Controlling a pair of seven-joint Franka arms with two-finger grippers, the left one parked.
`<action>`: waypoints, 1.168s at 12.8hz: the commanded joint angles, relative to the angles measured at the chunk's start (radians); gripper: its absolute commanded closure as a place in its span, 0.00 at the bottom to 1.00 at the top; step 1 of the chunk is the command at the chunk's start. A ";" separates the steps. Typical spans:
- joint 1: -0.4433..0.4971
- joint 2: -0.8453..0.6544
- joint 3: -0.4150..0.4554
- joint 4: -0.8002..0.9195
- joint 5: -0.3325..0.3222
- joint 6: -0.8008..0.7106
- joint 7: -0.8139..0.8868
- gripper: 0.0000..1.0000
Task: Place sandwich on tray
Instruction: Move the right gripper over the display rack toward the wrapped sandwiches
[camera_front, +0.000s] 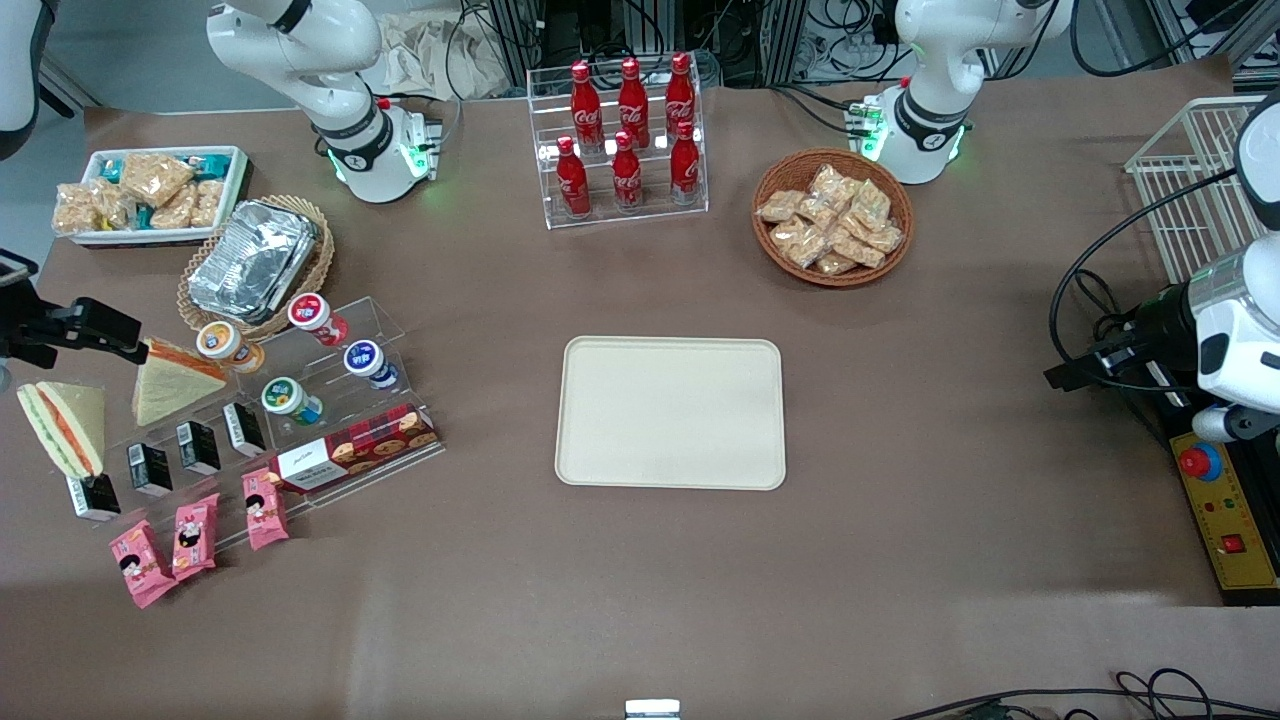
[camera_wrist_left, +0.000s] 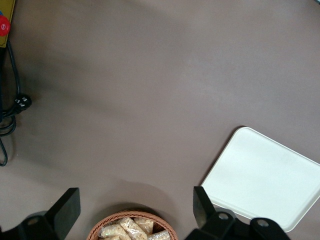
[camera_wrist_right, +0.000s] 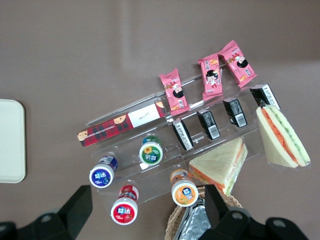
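A brown bench (camera_front: 640, 580) carries the bare tray (camera_front: 670, 412) at centre. The sandwich (camera_front: 62, 427) stands on a clear rack (camera_front: 300, 440) at the working arm's end, filling outward. The pincer (camera_wrist_right: 145, 212) hovers above, wide open, holding nothing.

A brown table (camera_front: 900, 560) filled the scene under even light. Cables (camera_front: 1010, 30) and grey racking crowded its edge farthest from the front camera. A white wire basket (camera_front: 1195, 190) stood toward the parked arm's end.
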 joint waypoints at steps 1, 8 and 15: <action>-0.056 0.000 -0.002 0.000 0.026 0.002 -0.027 0.00; -0.268 0.016 -0.005 -0.112 0.023 0.140 -0.440 0.00; -0.386 0.144 -0.008 -0.113 0.008 0.203 -0.682 0.00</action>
